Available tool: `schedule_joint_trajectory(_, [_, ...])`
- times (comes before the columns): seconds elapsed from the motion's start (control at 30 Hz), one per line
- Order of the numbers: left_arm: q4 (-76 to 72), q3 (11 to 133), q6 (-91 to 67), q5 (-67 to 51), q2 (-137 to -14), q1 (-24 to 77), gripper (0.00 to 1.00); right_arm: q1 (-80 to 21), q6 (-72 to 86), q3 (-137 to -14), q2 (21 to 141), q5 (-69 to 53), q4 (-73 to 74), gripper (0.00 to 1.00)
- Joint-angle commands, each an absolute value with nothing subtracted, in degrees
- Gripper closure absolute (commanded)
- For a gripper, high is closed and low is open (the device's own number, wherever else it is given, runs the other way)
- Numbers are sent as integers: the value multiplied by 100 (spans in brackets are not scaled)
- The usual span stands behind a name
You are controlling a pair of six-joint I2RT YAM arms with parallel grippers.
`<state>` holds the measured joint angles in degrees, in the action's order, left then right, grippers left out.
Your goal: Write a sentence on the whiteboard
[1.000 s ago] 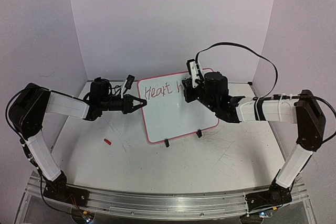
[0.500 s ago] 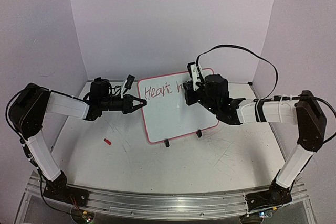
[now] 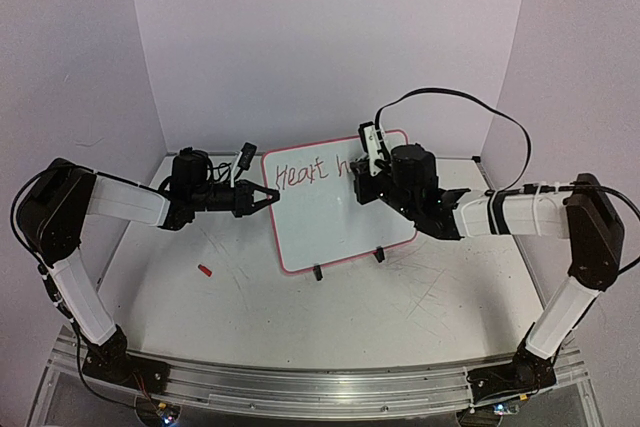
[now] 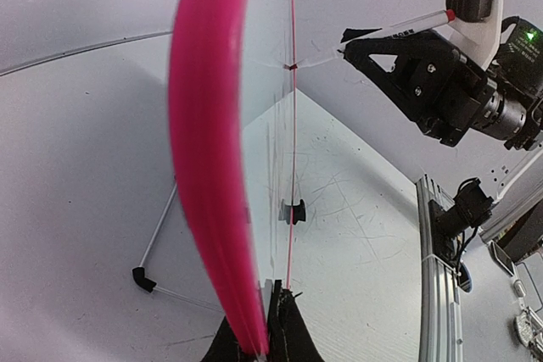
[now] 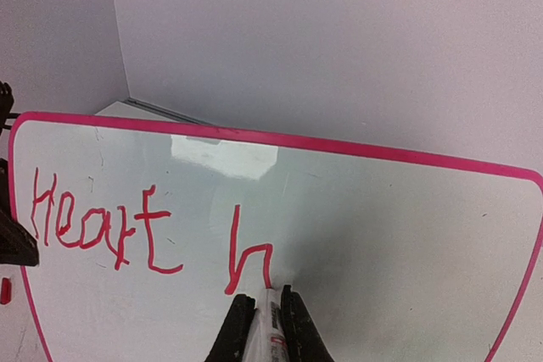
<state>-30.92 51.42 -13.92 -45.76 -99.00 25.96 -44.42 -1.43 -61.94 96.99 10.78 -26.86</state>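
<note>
The whiteboard, white with a pink-red rim, stands tilted on two black clip feet at the table's middle back. "Heart h" is written on it in red. My left gripper is shut on the board's left edge; the left wrist view shows the pink rim edge-on between the jaws. My right gripper is shut on a white marker, its tip touching the board at the foot of the "h". The marker also shows in the left wrist view.
A small red cap lies on the scuffed table left of the board. A black cable loops above the right arm. Walls close in at the back and both sides. An aluminium rail runs along the near edge.
My right gripper has shifted slightly down the board with the marker. The left gripper and the board have not moved.
</note>
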Motion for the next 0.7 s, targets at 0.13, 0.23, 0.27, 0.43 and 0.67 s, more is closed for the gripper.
schedule_joint_trajectory(0.13, [-2802, 5291, -581, -3700, -9962, 2533, 100, -4339, -44, -6223, 9112, 704, -2786, 100])
schedule_joint_trajectory(0.23, [-2799, 5294, -580, -3711, -9950, 2531, 100, -4289, -44, -6316, 9226, 768, -2788, 100])
schedule_joint_trajectory(0.27, [-2801, 5300, -581, -3709, -9946, 2531, 100, -4283, -44, -6338, 9265, 772, -2786, 100])
schedule_joint_trajectory(0.43, [-2788, 5300, -580, -3718, -9931, 2535, 100, -4278, -58, -6438, 9420, 831, -2787, 100])
schedule_joint_trajectory(0.67, [-2785, 5307, -565, -3718, -9932, 2531, 100, -4271, -149, -6555, 9546, 870, -2802, 100])
